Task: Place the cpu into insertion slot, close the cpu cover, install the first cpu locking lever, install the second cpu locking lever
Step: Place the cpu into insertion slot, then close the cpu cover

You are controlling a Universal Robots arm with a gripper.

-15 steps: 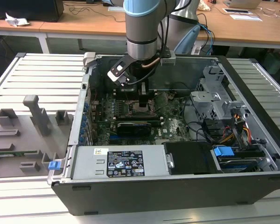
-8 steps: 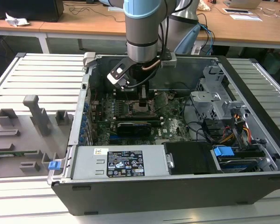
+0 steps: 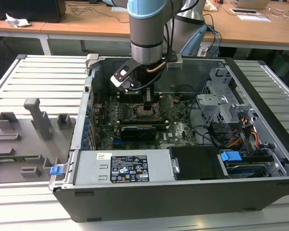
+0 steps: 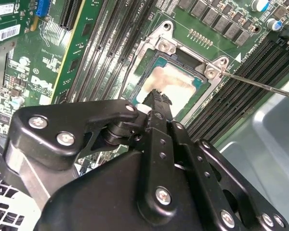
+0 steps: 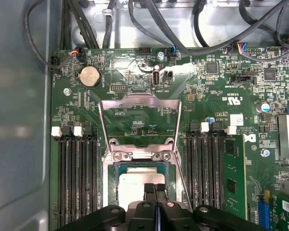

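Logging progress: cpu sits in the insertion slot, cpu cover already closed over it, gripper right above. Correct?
No: the cpu cover is open, swung back off the insertion slot, as the first wrist view shows. The cpu is in, gripper right above.

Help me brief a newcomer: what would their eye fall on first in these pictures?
In the exterior view, a robot arm reaches down into an open computer case on a slatted table. In the first wrist view its black gripper, fingers together, is over a silvery chip lying in the socket, whose metal cover frame is swung open.
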